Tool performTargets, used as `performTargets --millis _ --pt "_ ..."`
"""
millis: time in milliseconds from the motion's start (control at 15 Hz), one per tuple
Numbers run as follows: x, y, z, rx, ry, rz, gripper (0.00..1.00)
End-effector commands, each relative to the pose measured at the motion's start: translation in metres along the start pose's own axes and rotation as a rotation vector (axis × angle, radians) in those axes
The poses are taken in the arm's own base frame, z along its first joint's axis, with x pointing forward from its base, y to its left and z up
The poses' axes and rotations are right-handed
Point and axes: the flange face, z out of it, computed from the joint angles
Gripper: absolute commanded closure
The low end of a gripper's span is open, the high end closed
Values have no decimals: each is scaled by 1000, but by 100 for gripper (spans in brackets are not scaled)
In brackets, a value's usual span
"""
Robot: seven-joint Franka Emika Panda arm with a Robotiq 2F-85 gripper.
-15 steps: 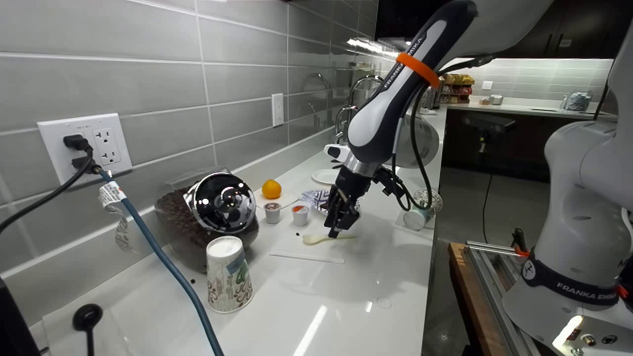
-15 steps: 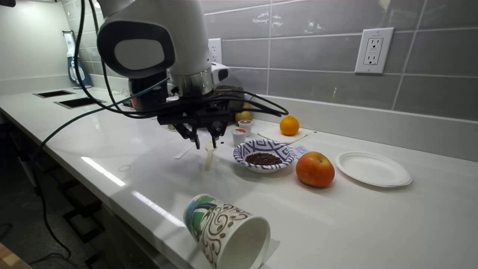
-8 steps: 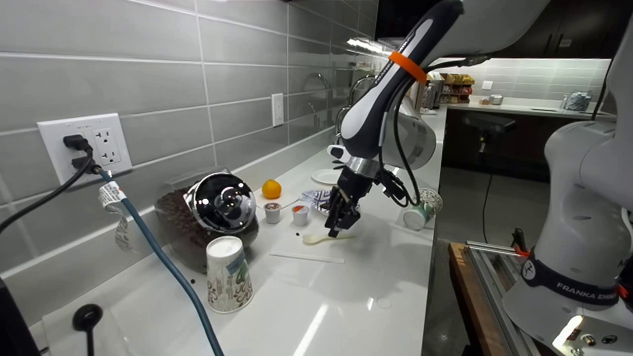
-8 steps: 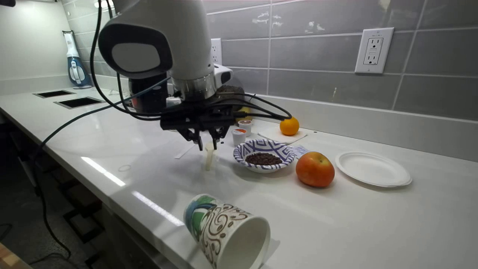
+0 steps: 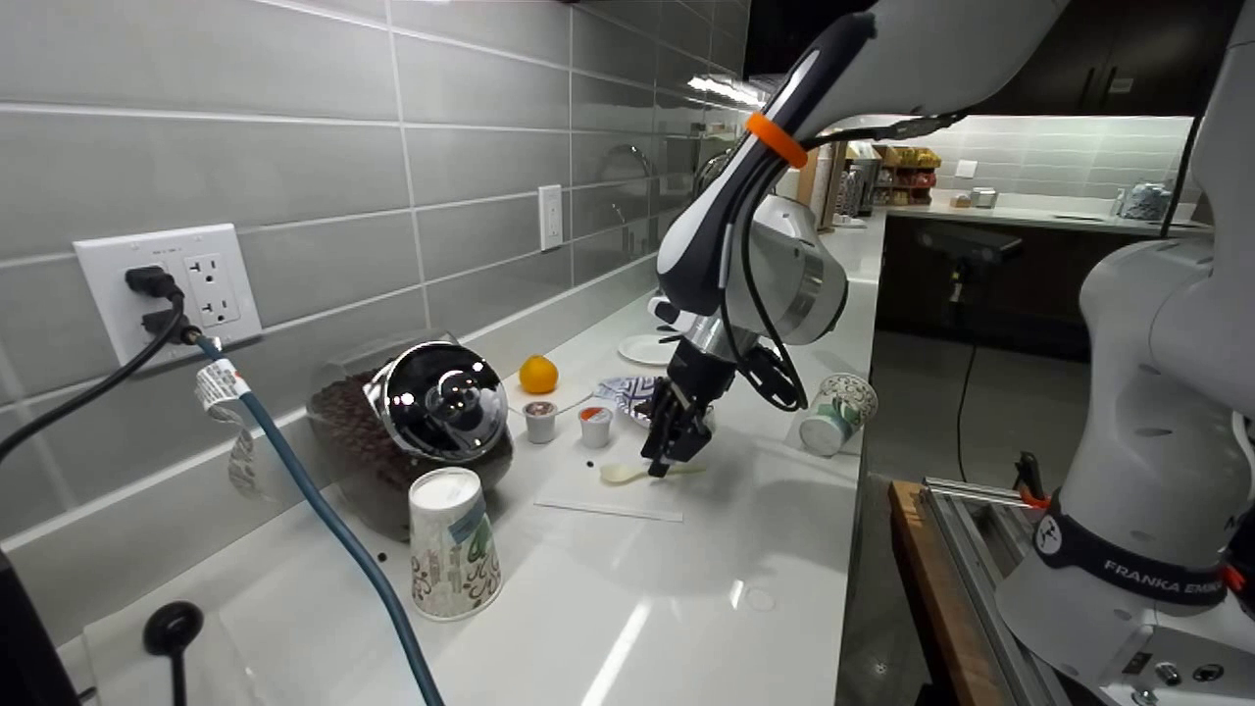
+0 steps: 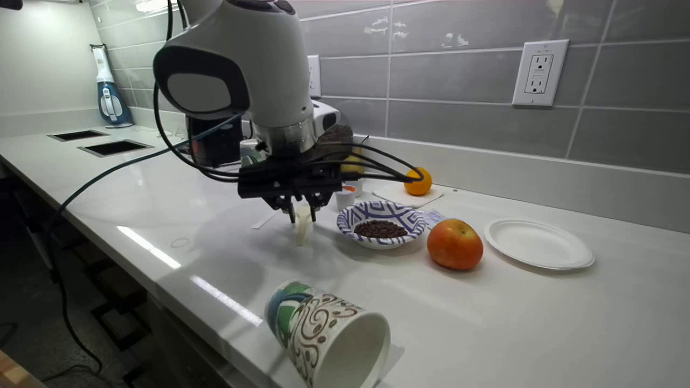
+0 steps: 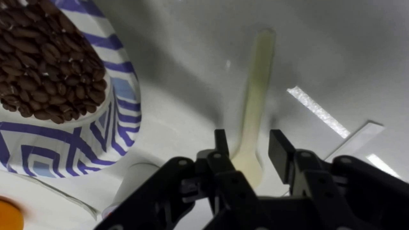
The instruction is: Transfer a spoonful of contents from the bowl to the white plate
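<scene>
Grey wall tiles [image 5: 490,167] are seen along a glossy white counter [image 6: 512,334], over which a white arm [image 6: 275,70] is extended; on its black band [image 5: 1128,576] FRANKA EMIKA can be made out. At left in an exterior view, a dark-filled clear jar [image 5: 348,451] is topped with a shiny lid [image 5: 446,402]. The black gripper [image 7: 248,134] is held spread, its fingers parted on either side of a pale spoon [image 7: 255,105], with gaps left at both sides. At right in an exterior view the white plate [image 6: 539,242] is set; to its left is placed the blue-patterned bowl [image 6: 383,209], in which brown beans [image 6: 380,230] are held, with a red-orange fruit [image 6: 455,245] between them. At the near edge a printed paper cup [image 6: 329,334] is tipped over. Far off, an orange [image 5: 538,375] is set by the tiles. Left of the bowl, the spoon is laid on the counter, its handle turned toward the near edge. On a blue cord [image 5: 324,510] a white tag [image 5: 221,380] is fixed, its print too small to be read.
</scene>
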Motion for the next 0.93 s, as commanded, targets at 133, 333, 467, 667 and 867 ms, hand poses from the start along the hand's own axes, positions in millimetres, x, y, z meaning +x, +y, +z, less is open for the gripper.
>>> performTargets --millis 133,333,467,667,867 --pt "3 1 13 1 9 -11 94" --pt "3 0 10 -1 15 -15 94" --pt "0 -4 6 3 1 -13 94" --pt "-8 -11 1 6 -52 -21 94" --pt "-8 -15 0 8 -105 -51 94"
